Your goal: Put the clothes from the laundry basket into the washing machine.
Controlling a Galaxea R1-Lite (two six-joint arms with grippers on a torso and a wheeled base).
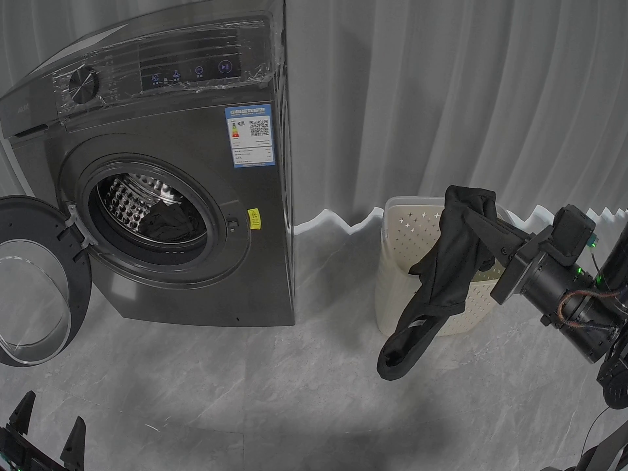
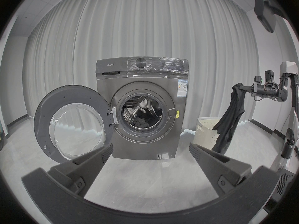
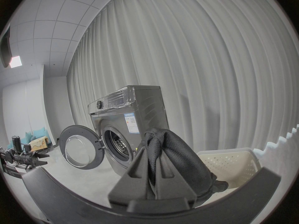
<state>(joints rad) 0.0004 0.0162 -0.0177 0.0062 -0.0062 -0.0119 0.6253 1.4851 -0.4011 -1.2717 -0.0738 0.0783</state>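
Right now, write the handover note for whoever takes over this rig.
Right gripper: jaws shut on the black garment, which hangs above the laundry basket.
Left gripper: jaws open, empty, low, facing the washing machine.
Done: its door is open; dark clothes lie in the drum.
Left: carry the garment to the drum and release it. Then check the basket, whose inside is partly hidden.

Below the right claw, the hanging black garment hides from us much of the inside of the laundry basket.
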